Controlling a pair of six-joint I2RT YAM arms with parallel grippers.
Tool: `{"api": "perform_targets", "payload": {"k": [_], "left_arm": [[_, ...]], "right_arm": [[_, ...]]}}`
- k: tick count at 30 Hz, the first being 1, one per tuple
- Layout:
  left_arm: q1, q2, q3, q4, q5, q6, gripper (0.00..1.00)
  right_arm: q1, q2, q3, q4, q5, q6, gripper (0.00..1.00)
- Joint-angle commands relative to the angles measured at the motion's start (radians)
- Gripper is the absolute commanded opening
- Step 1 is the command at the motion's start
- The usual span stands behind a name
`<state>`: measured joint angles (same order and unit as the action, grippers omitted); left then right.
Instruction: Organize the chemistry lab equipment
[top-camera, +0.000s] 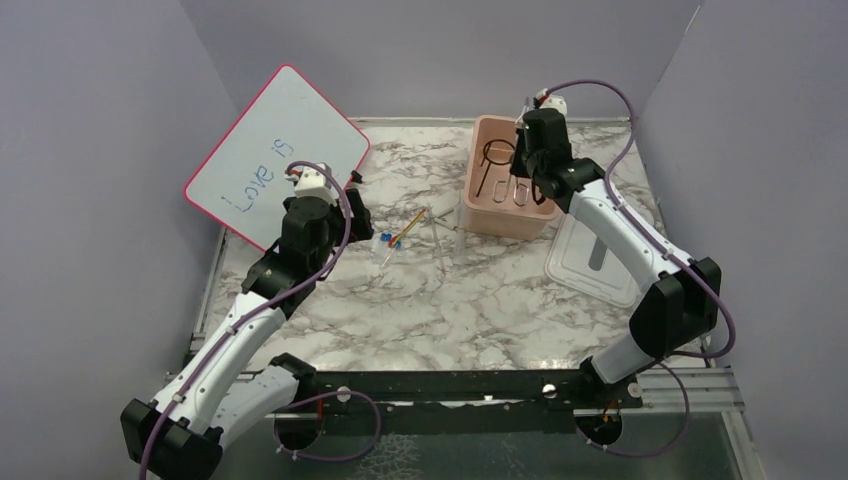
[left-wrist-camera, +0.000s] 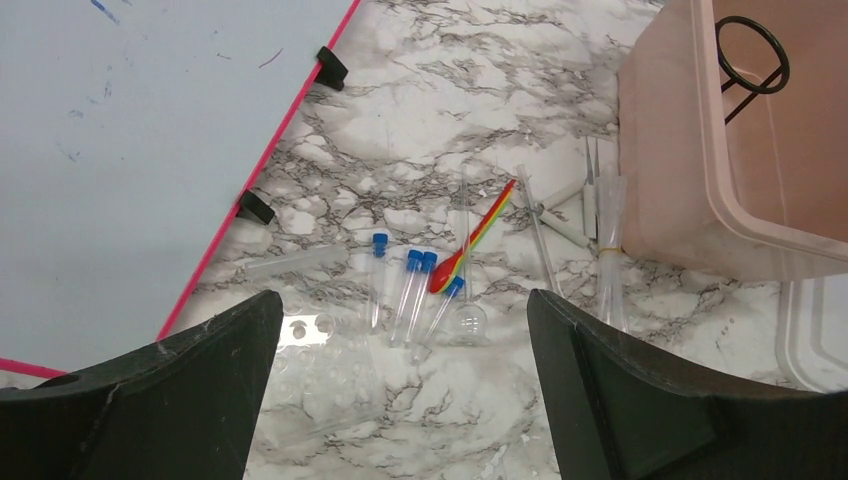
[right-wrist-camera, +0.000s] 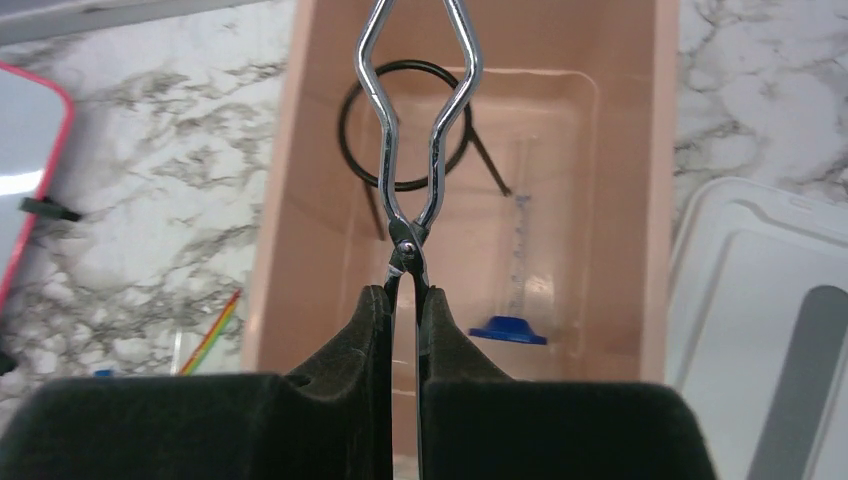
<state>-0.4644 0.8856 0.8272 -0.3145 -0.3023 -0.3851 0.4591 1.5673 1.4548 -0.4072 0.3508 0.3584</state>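
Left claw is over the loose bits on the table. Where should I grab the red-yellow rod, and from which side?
Take the red-yellow rod on its thin upper half, coming straight down with the open left claw turned to close across the shaft. It lies flat and slanted. Its wider red end sits right beside the blue-capped vials, so that end is probably too crowded.

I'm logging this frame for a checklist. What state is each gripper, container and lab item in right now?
left gripper, open, empty, above the blue-capped vials.
right gripper, shut on metal tongs over the pink tub.
pink tub, open, ring stand inside.
white lid, off, flat beside the tub.
blue-capped vials, capped, lying on the table.
whiteboard, written on.
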Motion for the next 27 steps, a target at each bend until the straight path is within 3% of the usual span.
{"api": "perform_targets", "payload": {"k": [1, 9, 27], "left_arm": [[0.006, 0.008, -0.007, 0.034, 0.023, 0.0, 0.95], [0.006, 0.026, -0.003, 0.034, 0.04, 0.002, 0.95], [0.006, 0.038, -0.005, 0.032, 0.038, 0.005, 0.95]], "right_arm": [[-0.074, 0.01, -0.043, 0.024, -0.022, -0.025, 0.01], [-0.161, 0.16, -0.001, 0.025, -0.102, -0.037, 0.0], [-0.168, 0.327, -0.088, 0.075, -0.128, 0.014, 0.02]]}}
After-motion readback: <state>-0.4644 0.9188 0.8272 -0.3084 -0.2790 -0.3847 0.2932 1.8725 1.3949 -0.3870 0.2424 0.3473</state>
